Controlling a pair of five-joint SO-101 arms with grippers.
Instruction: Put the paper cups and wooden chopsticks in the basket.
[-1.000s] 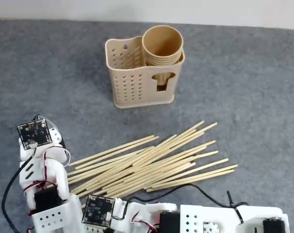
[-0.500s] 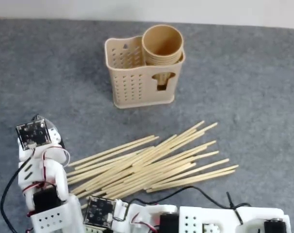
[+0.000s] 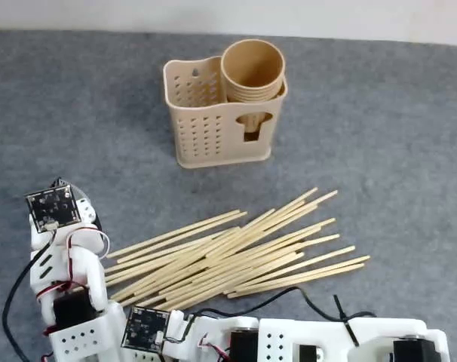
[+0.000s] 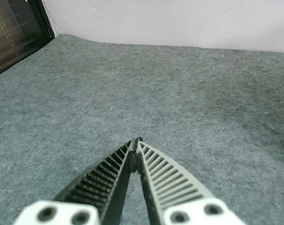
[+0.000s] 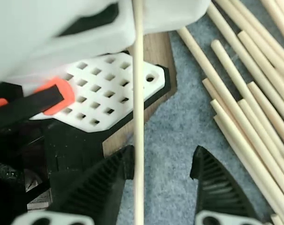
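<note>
Stacked in the right compartment of the basket point(image 3: 206, 128) toward the far edge of the table point(image 3: 379, 136): the paper cups point(image 3: 253, 72), with the wooden chopsticks point(image 3: 236, 253) fanned loose by the near edge. Spread around one chopstick point(image 5: 138, 93) there, probably lining up a pinch: the right gripper point(image 5: 164, 159). Pressed together on nothing near the left edge, seemingly keeping clear: the left gripper point(image 4: 136, 143).

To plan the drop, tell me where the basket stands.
In the high view the basket stands upright beyond the chopsticks, cups stacked in its right compartment.
</note>
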